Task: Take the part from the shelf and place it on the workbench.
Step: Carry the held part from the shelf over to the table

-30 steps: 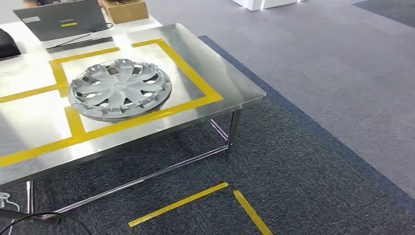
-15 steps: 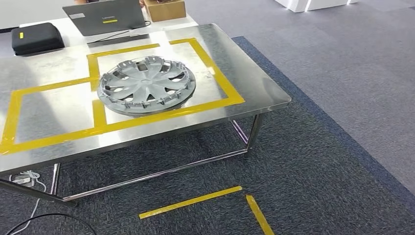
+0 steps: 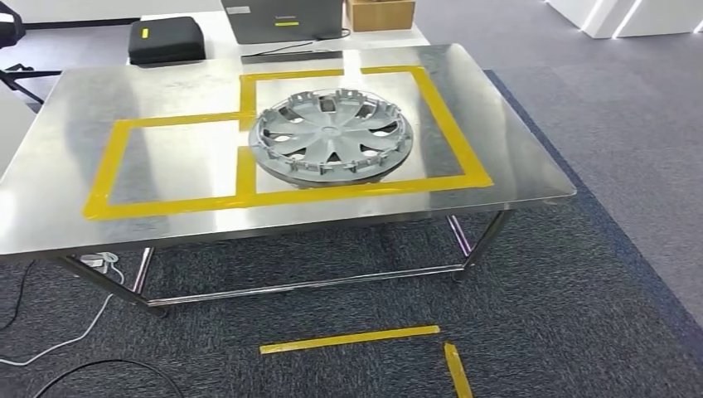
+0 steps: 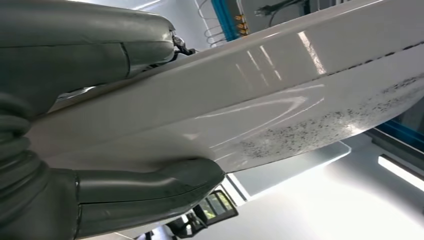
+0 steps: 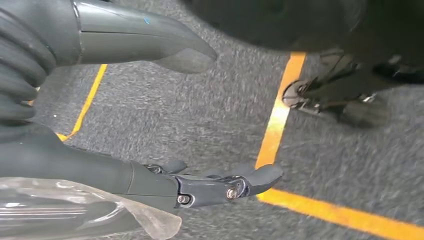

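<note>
The grey carpeted floor (image 3: 580, 274) spreads under and around everything, with strips of yellow floor tape (image 3: 348, 338) stuck to it in front of the table; the polished stainless-steel tabletop (image 3: 66, 207) stands on thin metal legs and carries a yellow tape outline (image 3: 178, 203) of two adjoining rectangles; a round silver-grey plastic wheel cover (image 3: 332, 135) lies flat inside the right-hand rectangle, its left edge over the strip between the two rectangles; beyond the far edge sit a grey laptop (image 3: 282, 18), a black zipped case (image 3: 166, 39) and a brown cardboard box (image 3: 380, 13); a white cable (image 3: 58, 344) trails on the floor near the left leg; the left hand (image 4: 100, 125) grips a broad glossy white panel (image 4: 280, 95) speckled with black along one edge, thumb on one face and fingers on the other; the right hand (image 5: 150, 115) hangs above the carpet, thumb and fingers spread apart, holding nothing; a crumpled bit of clear plastic film (image 5: 90, 215) lies close behind it.
</note>
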Controlling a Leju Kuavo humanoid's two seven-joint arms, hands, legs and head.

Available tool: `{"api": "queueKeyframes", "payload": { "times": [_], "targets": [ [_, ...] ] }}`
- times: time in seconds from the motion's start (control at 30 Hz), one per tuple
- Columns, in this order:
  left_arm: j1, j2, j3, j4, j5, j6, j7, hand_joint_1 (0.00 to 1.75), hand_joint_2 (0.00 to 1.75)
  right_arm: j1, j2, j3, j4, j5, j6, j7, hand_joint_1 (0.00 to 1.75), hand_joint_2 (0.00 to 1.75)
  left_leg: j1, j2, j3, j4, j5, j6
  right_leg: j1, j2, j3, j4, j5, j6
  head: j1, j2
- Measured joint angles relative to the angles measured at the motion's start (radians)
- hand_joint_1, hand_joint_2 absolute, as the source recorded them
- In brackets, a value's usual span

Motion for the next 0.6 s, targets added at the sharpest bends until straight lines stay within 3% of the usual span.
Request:
{"api": "queueKeyframes", "payload": {
  "times": [0.07,0.13,0.17,0.2,0.23,0.3,0.37,0.43,0.47,0.53,0.6],
  "targets": [
    [0.003,0.0,-0.001,-0.001,-0.025,0.0,0.0,1.75,1.75,-0.004,0.009,0.0,0.0,0.003,0.001,0.003,0.0,1.75,0.005,-0.019,0.0,-0.003,0.004,0.007,-0.002,0.063,-0.054,0.108,-0.059,0.007,0.005,0.0],
    [0.005,-0.001,0.0,0.0,-0.052,0.0,0.0,1.75,1.75,-0.004,0.017,0.0,0.0,0.001,-0.002,0.002,0.0,1.75,0.005,-0.042,-0.002,-0.003,0.005,0.009,-0.003,0.085,-0.127,0.246,-0.108,0.009,0.007,0.0],
    [0.006,-0.001,0.0,0.0,-0.062,0.0,0.0,1.75,1.75,-0.004,0.019,0.0,0.0,-0.001,-0.006,-0.001,0.0,1.75,0.005,-0.055,-0.001,-0.003,0.004,0.009,-0.003,0.087,-0.148,0.276,-0.106,0.01,0.007,0.0],
    [0.006,-0.001,-0.001,0.0,-0.07,0.0,0.0,1.75,1.75,-0.004,0.021,0.0,0.0,-0.004,-0.012,-0.004,0.0,1.75,0.005,-0.068,0.0,-0.002,0.004,0.008,-0.003,0.088,-0.152,0.265,-0.082,0.009,0.007,0.0],
    [0.006,-0.001,-0.003,0.0,-0.08,0.0,0.004,1.75,1.75,-0.004,0.021,-0.002,0.0,-0.009,-0.02,-0.007,0.0,1.75,0.006,-0.081,0.002,-0.002,0.004,0.007,-0.004,0.093,-0.135,0.214,-0.042,0.008,0.007,0.0],
    [0.006,-0.001,-0.01,0.001,-0.099,0.0,0.017,1.75,1.75,-0.005,0.021,-0.008,0.0,-0.019,-0.032,-0.012,0.0,1.75,0.006,-0.105,0.004,0.001,0.0,0.002,-0.009,0.131,-0.079,0.071,0.032,0.005,0.007,0.0],
    [0.005,-0.001,-0.02,0.002,-0.113,0.0,0.031,1.75,1.75,-0.006,0.021,-0.017,0.0,-0.026,-0.04,-0.014,0.0,1.75,0.005,-0.127,-0.002,0.005,0.0,-0.009,-0.011,0.161,-0.044,-0.004,0.051,-0.001,0.006,0.0],
    [0.005,-0.001,-0.024,0.003,-0.117,0.0,0.036,1.75,1.75,-0.007,0.022,-0.023,0.0,-0.029,-0.042,-0.014,0.0,1.75,0.008,-0.145,-0.008,0.005,0.003,-0.022,-0.009,0.149,-0.036,-0.011,0.048,-0.011,0.006,0.0],
    [0.006,-0.001,-0.024,0.003,-0.118,0.0,0.037,1.75,1.75,-0.008,0.022,-0.024,-0.001,-0.029,-0.042,-0.014,0.0,1.75,0.008,-0.138,-0.011,0.008,0.0,-0.028,-0.009,0.139,-0.034,-0.014,0.05,-0.018,0.006,0.0],
    [0.005,-0.001,-0.025,0.004,-0.118,0.0,0.037,1.75,1.75,-0.008,0.023,-0.027,-0.001,-0.03,-0.043,-0.015,0.0,1.75,0.007,-0.093,-0.034,0.062,-0.035,-0.037,-0.011,0.116,-0.03,-0.019,0.053,-0.032,0.0,0.0],
    [0.002,-0.001,-0.028,0.005,-0.118,0.0,0.037,1.75,1.75,-0.006,0.023,-0.029,-0.001,-0.03,-0.044,-0.015,0.0,1.75,0.008,-0.049,-0.093,0.192,-0.103,-0.044,-0.008,0.089,-0.029,-0.019,0.051,-0.04,-0.004,0.0]
  ]
}}
